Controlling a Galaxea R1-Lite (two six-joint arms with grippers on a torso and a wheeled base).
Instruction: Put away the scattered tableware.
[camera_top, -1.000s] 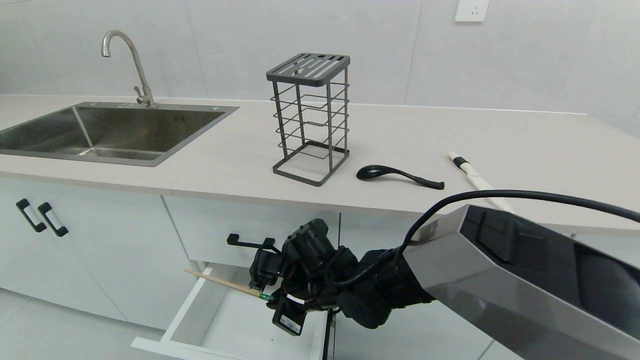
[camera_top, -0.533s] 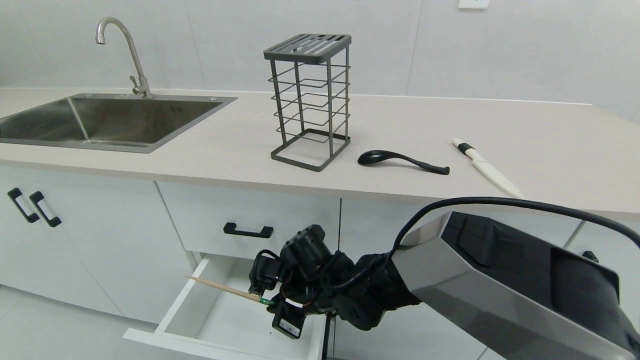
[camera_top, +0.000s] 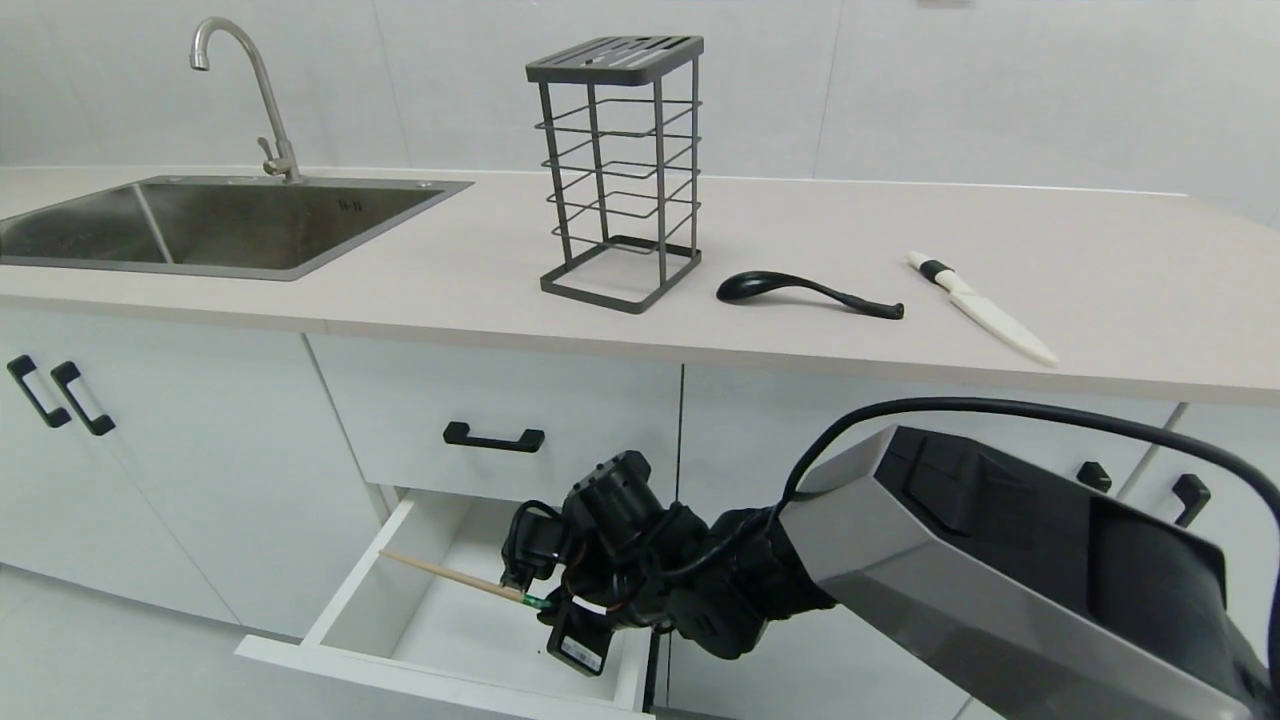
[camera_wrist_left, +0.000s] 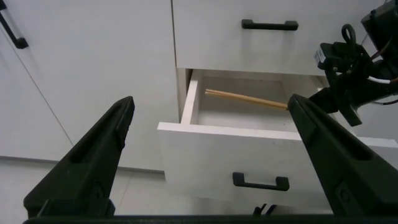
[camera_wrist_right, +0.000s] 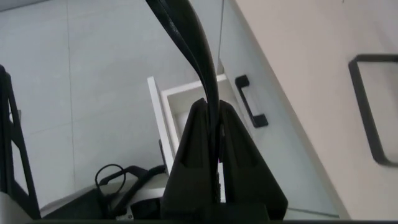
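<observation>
Noting a whole-frame shift in head view over the last second; put down to camera motion, not to anything sliding on the counter (camera_top: 450, 290). Against the drawer (camera_top: 345, 600), though, reading the right gripper (camera_top: 528, 592) as lower than 1 s ago, now about level with the open mouth at 7 o'clock of frame. Clamped on a chopstick (camera_top: 440, 572), with the shaft poking toward 10 o'clock over the drawer's inside. Probably close to release.

Left gripper (camera_wrist_left: 209, 102) parked in front of the drawer, fingers (camera_wrist_left: 93, 162) wide apart, holding nothing.

Yet to stow: spoon (camera_top: 742, 288) at 3 o'clock of the wire rack (camera_top: 615, 60), and knife (camera_top: 990, 318) further out at 3 o'clock.

Materials:
- Chopstick: thin, straight, pale wood, green at the gripped end; likely to roll.
- Spoon: glossy black, curved handle.
- Knife: smooth white, black band.
- Drawer: white, flat-walled.
</observation>
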